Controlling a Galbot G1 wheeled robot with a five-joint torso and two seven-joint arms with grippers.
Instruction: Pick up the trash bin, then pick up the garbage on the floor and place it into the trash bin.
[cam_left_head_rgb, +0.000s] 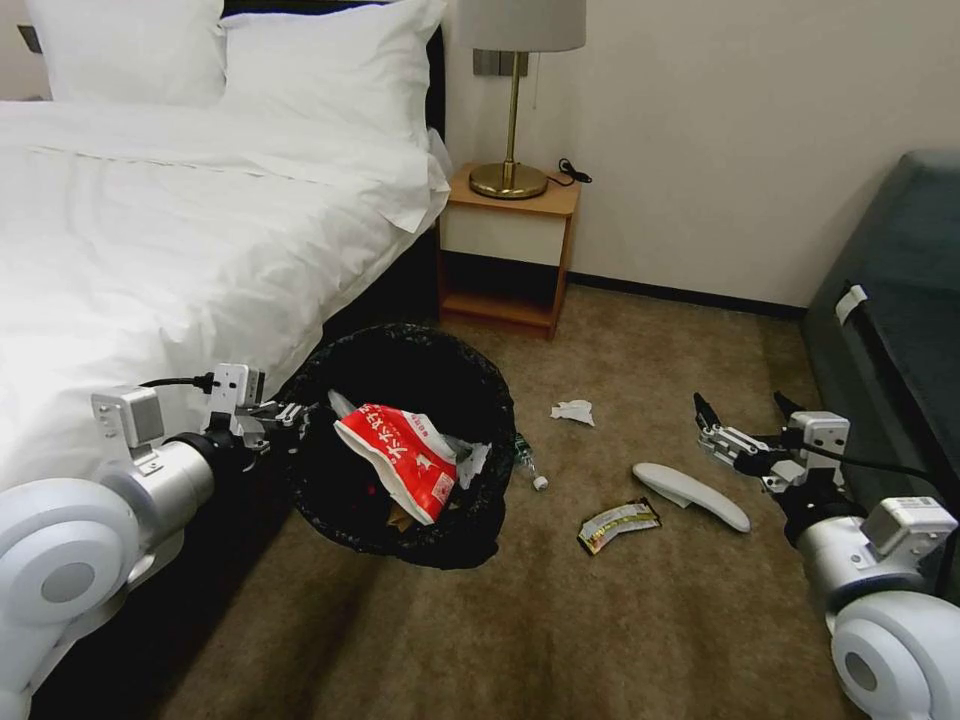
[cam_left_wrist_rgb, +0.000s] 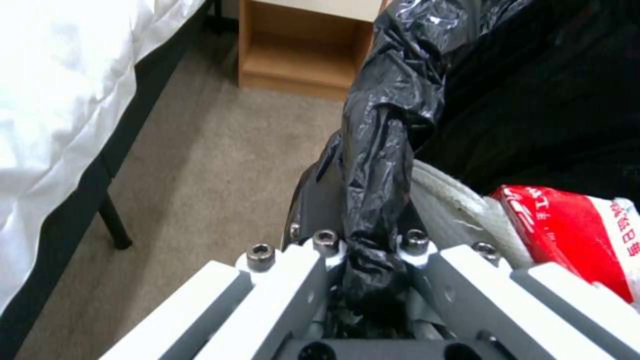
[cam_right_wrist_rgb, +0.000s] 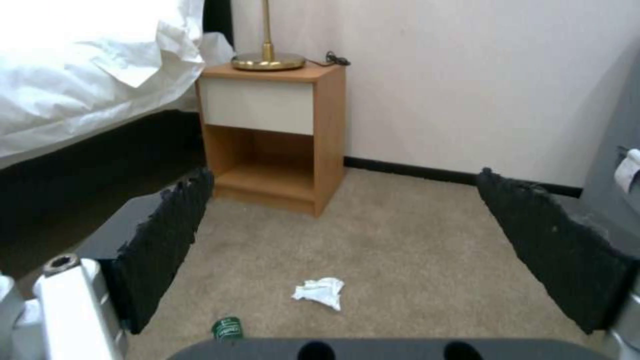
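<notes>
The trash bin (cam_left_head_rgb: 400, 445) hangs off the carpet (cam_left_head_rgb: 620, 620) beside the bed (cam_left_head_rgb: 150, 250), its black liner rim pinched tight in my left gripper (cam_left_wrist_rgb: 367, 245). My right gripper (cam_left_head_rgb: 745, 420) hovers spread wide; a crumpled tissue (cam_right_wrist_rgb: 320, 292) lies ahead between its pads (cam_right_wrist_rgb: 167, 240), a white slipper (cam_left_head_rgb: 690, 495) just below.

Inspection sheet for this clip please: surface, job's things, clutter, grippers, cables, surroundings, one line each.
Surface: tan carpet, litter scattered on it.
Job's things: trash bin held up and tilted, red wrapper inside; on the carpet a crumpled tissue, white slipper, yellow-silver wrapper, small bottle.
Clutter: nothing seen.
Grippers: left gripper clamped on the bin's bag-covered rim; right gripper open, empty, above the slipper.
Cables: black cable at each wrist; dark cord beside the lamp.
Surroundings: bed, nightstand, dark sofa.
</notes>
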